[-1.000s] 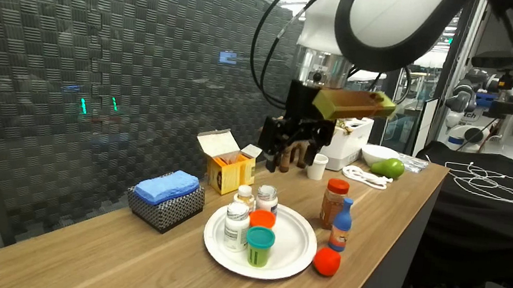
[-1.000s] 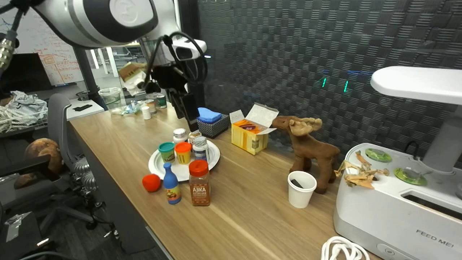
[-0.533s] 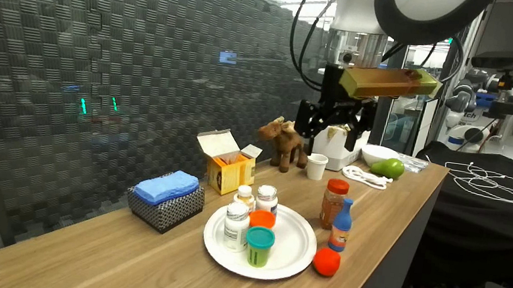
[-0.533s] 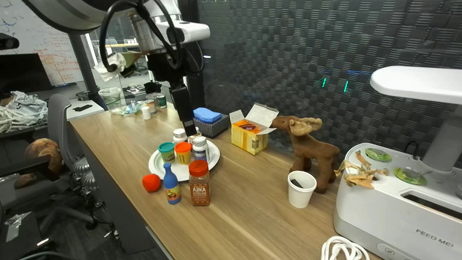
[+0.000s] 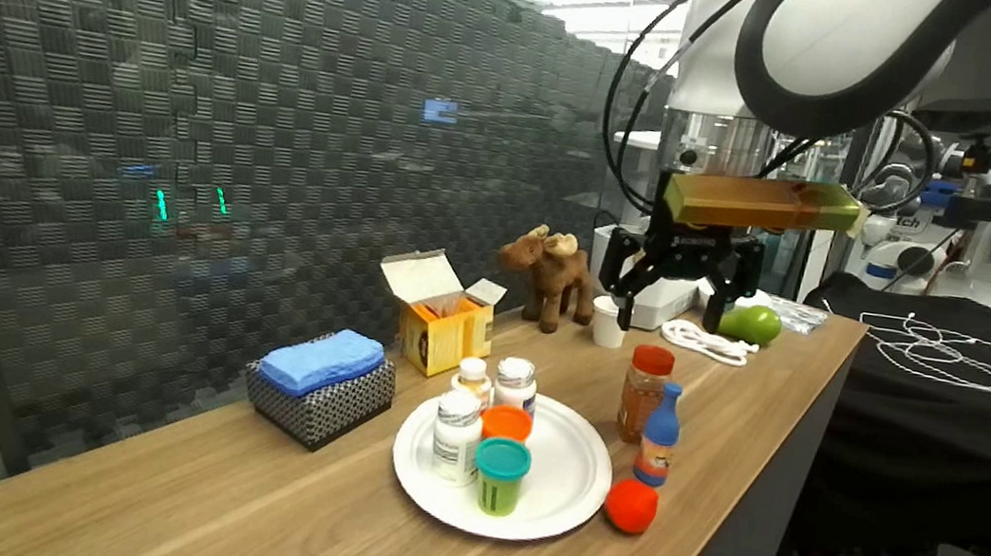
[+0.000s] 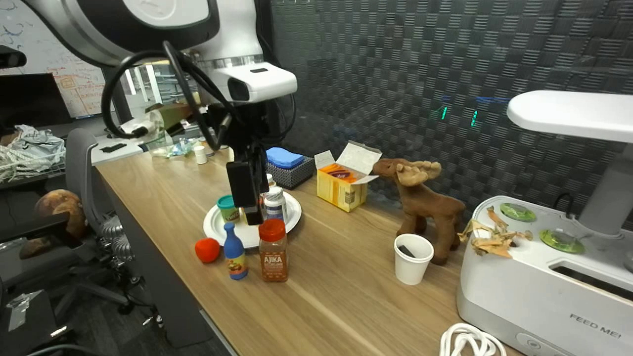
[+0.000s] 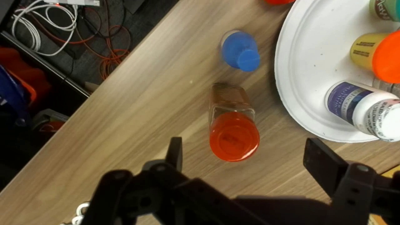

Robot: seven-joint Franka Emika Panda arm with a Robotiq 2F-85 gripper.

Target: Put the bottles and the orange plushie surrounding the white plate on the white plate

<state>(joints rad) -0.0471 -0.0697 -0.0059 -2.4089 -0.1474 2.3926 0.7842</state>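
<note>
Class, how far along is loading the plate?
Done: three white-capped bottles, the green tub and the orange-lidded tub stand on the white plate. In hand: nothing; the open gripper hangs near the red-capped jar. Left: that jar, the blue bottle and the red-orange plushie, on the table.

You're in robotics lab, by looks: scribbled whiteboard (image 6: 49, 59), monitor (image 6: 32, 101), office chair (image 6: 80, 158), another robot arm (image 5: 894, 185), coiled cables (image 7: 110, 57).

Wood-grain counter (image 5: 234, 521) carries white plate (image 5: 560, 478) with red-capped jar (image 5: 638, 394), blue bottle (image 5: 657, 445) and red round thing (image 5: 631, 505) near it, plus yellow carton (image 5: 452, 334), dark woven box (image 5: 335, 405), brown moose plush (image 6: 428, 205), white cup (image 6: 411, 269), white cord (image 5: 709, 343), white appliance (image 6: 519, 296), bowl (image 5: 754, 299), green pear-shaped thing (image 5: 762, 326).
</note>
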